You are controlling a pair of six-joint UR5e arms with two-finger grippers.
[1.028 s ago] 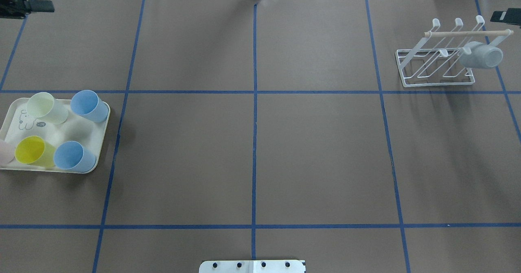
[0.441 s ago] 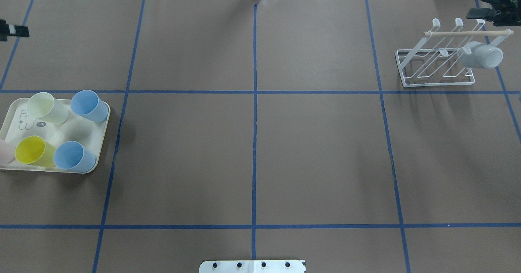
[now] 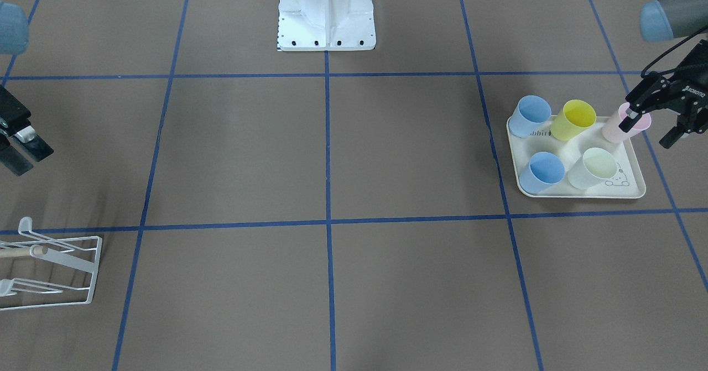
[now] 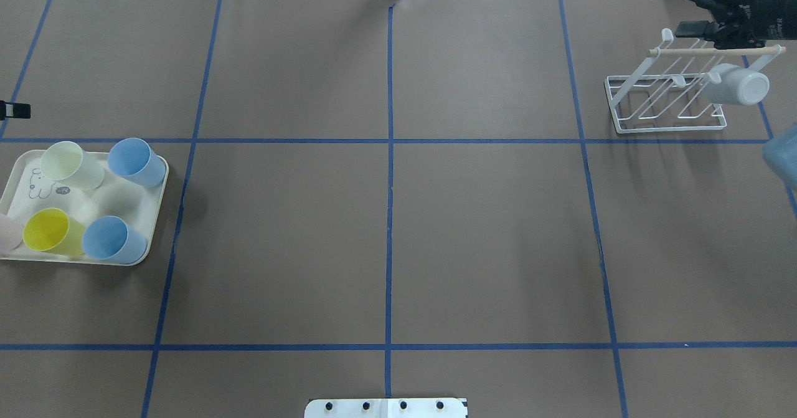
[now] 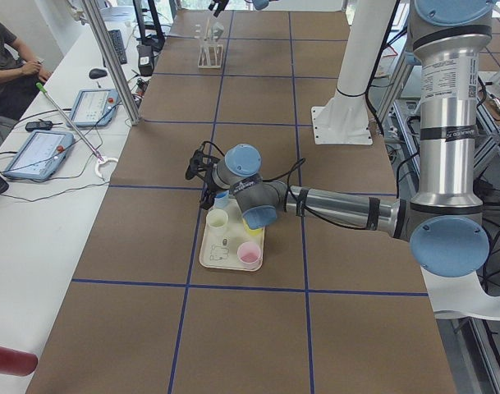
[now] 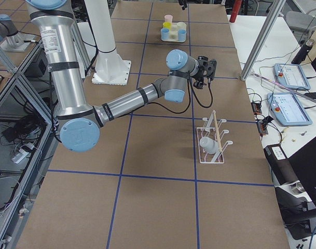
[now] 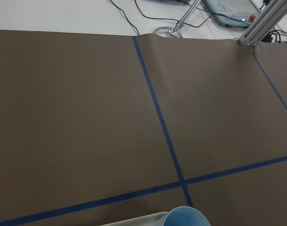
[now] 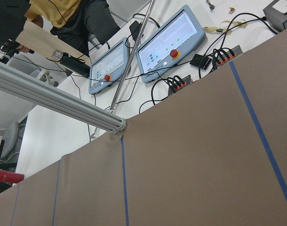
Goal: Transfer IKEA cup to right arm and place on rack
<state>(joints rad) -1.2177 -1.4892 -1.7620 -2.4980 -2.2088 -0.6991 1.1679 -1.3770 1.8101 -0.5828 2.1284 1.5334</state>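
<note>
Since the last overhead look, my right hand (image 4: 669, 12) has slid in from the tabletop's far right corner and now hangs over the top end of the rack (image 4: 679, 81), just past its wooden dowel (image 4: 716, 51). Meanwhile the left hand (image 3: 648, 126) has dropped along the left edge toward the tray (image 4: 121, 201). Both hands are released, with their fingers spread and nothing in them. Five cups stand upright on the tray: a pale green cup (image 4: 65, 164) and a far blue cup (image 4: 134, 159) along the far side, and a yellow cup (image 4: 50, 231), a near blue cup (image 4: 109, 238) and a pink cup (image 4: 5, 232) along the side nearer the robot. In the front-facing view one left finger crosses the pink cup's rim. The left side view, though, shows that hand raised above the tray's far end, near the far blue cup — I can't tell whether it touches anything. A grey-white cup (image 4: 738, 88) already hangs on the rack's rightmost prong, tilted, its open mouth facing down the prong. The rack sits well apart from the tray, at the opposite end of the tabletop (image 4: 398, 243).
</note>
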